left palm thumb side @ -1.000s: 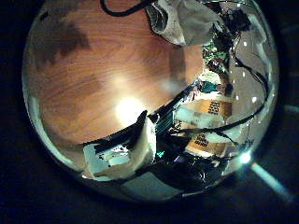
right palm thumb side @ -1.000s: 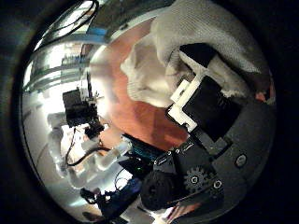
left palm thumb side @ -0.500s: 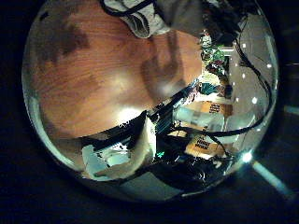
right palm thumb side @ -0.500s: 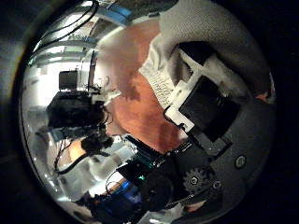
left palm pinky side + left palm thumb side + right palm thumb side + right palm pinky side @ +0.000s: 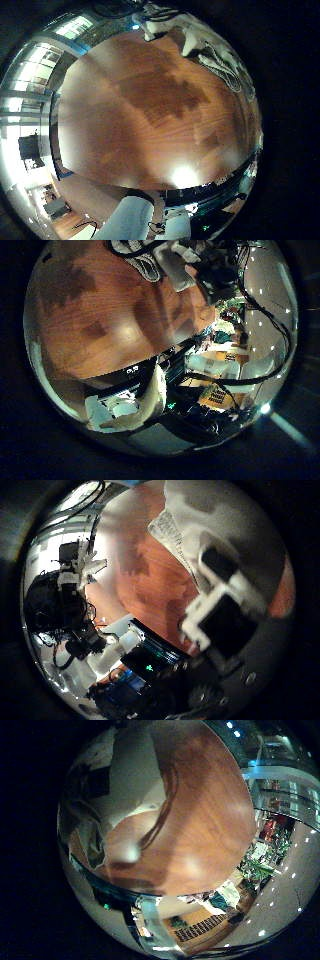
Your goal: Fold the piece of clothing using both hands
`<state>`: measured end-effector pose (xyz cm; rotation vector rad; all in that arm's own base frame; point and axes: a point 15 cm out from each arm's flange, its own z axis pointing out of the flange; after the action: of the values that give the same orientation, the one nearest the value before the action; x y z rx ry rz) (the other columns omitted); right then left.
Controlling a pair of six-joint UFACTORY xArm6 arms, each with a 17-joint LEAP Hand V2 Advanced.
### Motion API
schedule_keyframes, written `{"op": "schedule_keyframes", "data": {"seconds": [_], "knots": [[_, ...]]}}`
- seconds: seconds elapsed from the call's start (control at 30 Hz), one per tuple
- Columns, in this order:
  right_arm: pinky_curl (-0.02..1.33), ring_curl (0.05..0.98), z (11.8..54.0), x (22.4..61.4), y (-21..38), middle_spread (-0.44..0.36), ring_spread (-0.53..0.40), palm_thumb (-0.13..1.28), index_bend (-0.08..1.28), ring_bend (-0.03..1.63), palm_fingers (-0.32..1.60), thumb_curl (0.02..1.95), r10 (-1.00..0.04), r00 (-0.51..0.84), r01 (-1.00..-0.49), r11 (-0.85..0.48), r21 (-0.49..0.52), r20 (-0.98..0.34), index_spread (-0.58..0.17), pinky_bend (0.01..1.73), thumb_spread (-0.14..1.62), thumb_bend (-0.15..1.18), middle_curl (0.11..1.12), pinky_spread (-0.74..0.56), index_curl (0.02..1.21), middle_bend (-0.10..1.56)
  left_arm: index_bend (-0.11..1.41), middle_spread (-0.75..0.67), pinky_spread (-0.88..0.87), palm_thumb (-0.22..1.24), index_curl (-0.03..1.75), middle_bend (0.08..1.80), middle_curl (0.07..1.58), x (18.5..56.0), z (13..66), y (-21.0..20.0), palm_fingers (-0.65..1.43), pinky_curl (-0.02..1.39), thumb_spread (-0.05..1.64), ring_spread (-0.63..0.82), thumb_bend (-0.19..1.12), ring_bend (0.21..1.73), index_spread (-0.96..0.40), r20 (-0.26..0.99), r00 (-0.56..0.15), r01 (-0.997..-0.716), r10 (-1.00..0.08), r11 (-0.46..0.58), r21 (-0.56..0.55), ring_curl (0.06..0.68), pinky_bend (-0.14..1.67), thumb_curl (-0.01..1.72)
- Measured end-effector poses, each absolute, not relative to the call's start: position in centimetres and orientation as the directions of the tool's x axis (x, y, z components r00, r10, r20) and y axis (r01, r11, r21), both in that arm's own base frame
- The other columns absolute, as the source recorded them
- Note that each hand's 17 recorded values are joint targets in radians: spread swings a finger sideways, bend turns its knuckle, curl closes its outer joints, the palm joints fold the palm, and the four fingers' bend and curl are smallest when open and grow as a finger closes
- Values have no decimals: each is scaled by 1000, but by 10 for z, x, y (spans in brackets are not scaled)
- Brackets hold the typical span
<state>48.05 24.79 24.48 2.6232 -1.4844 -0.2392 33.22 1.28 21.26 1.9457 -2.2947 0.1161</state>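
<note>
The piece of clothing [image 5: 215, 520] is a pale cloth lying close against my right hand's palm in the right thumb side palm view. My right hand [image 5: 225, 605] has its fingers [image 5: 218, 562] curled onto it. The right little finger side palm view shows the cloth [image 5: 125, 780] bunched close by over the wooden table [image 5: 205, 810]. My left hand [image 5: 150, 400] is away from the cloth, over bare table, with relaxed fingers holding nothing. In the left thumb side palm view the cloth [image 5: 145, 258] lies far off with another hand [image 5: 210, 270] on it. The left little finger side palm view shows the cloth [image 5: 215, 55] at the table's far edge.
The bare wooden table [image 5: 150, 110] spreads under the left hand. Beyond the table's edge the room shows desks and equipment [image 5: 225, 360]. An arm [image 5: 75, 565] shows far off past the table in the right thumb side palm view.
The right palm view has shifted and the cloth now fills more of it, with the fingers over it. The left palm view has turned, and a hand on the cloth has come into view.
</note>
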Motion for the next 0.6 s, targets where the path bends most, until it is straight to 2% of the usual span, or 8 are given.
{"op": "schedule_keyframes", "data": {"seconds": [0.07,0.13,0.3,0.47,0.6], "knots": [[800,545,254,479,253,-214,-222,866,212,1143,107,727,-841,530,-827,-541,156,-111,-403,1164,1102,-13,501,-314,491,607,190,266,528,244,388,170,260,329,212,14,95,311,1199,472,-18,574,-59,148,-159,-986,-976,164,27,201,319,308],[765,493,266,478,257,-198,-189,884,215,1058,59,721,-818,556,-810,-573,125,-147,-414,1112,1097,-8,466,-231,472,543,191,264,528,244,390,170,260,328,213,17,96,311,1199,468,-18,573,-60,146,-154,-987,-977,159,24,200,318,308],[709,423,302,473,265,-192,-82,944,212,949,46,715,-746,603,-773,-634,22,-283,-423,1023,1066,-7,419,11,443,450,188,262,529,250,390,170,261,330,215,17,106,309,1197,465,-17,576,-60,147,-152,-987,-977,157,21,199,319,312],[649,374,336,465,232,-197,-12,980,198,868,67,714,-748,569,-794,-608,10,-342,-421,936,1040,-10,397,227,425,422,188,255,529,251,390,169,263,335,217,12,106,309,1196,463,-18,580,-60,148,-162,-986,-976,166,17,201,319,313],[592,346,360,462,199,-199,14,993,213,825,103,715,-772,537,-820,-573,7,-339,-417,843,1036,-13,386,333,420,404,189,246,529,251,390,170,263,337,222,8,112,307,1196,461,-18,582,-67,148,-167,-985,-975,171,12,201,315,314]]}}
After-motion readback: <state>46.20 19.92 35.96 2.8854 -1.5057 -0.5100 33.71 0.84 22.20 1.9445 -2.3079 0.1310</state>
